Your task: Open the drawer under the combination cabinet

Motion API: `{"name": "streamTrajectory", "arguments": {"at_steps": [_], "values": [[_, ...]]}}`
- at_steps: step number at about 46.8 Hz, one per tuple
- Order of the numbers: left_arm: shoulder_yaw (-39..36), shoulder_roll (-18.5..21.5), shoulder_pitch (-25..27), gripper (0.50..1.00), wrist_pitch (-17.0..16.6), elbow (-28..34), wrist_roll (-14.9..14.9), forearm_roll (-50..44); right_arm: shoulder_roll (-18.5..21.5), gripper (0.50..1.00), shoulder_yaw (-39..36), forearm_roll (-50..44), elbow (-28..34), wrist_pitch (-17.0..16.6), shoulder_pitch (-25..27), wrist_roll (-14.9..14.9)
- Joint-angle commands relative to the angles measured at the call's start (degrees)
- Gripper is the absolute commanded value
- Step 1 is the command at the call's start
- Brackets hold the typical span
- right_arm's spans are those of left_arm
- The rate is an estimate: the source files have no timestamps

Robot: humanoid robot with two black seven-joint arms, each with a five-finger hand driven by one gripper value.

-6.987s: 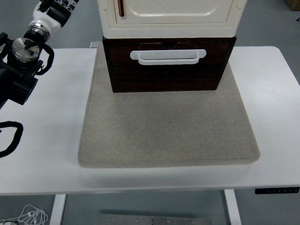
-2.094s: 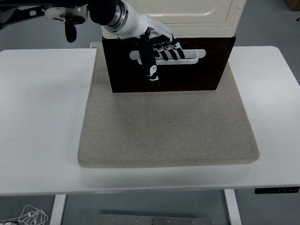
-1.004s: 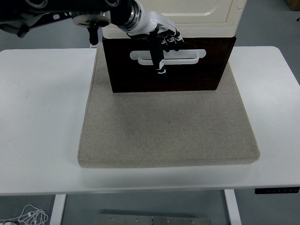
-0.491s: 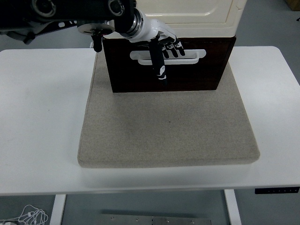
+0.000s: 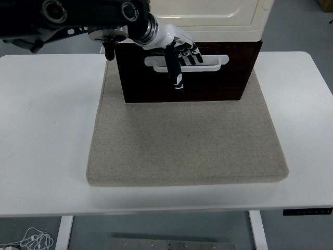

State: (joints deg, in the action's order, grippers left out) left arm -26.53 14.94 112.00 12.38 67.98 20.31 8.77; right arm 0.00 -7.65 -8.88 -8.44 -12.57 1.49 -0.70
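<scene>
The dark brown drawer (image 5: 223, 80) sits under the cream cabinet (image 5: 208, 18) at the back of the grey mat. Its front is flush with the cabinet base, so it stands closed. A white handle (image 5: 214, 64) runs across the drawer front. My left hand (image 5: 184, 61) reaches in from the upper left and rests on the handle's left half. Its fingers (image 5: 191, 54) curl over the top bar into the slot, and the thumb (image 5: 177, 78) points straight down over the drawer front. The right arm does not show.
The grey felt mat (image 5: 187, 140) covers the middle of the white table (image 5: 47, 130) in front of the drawer. My left forearm (image 5: 88, 15) crosses the top left, above the table's back edge. Cables lie on the floor at the lower left.
The left arm swung in from the far left to the drawer handle. Over the last second the hand settled slightly lower on the handle. The drawer has not moved.
</scene>
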Motion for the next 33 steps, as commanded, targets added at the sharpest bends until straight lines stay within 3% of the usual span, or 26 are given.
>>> {"name": "streamTrajectory", "arguments": {"at_steps": [1,33], "values": [[-0.01,0.0,-0.11,1.0,0.01,-0.57,-0.01,0.02,0.0,0.926,0.0,0.0,0.0,0.0,0.0,0.0],[-0.01,-0.7,-0.29,1.0,0.19,-0.39,-0.01,0.02,0.0,0.926,0.0,0.0,0.0,0.0,0.0,0.0]]}}
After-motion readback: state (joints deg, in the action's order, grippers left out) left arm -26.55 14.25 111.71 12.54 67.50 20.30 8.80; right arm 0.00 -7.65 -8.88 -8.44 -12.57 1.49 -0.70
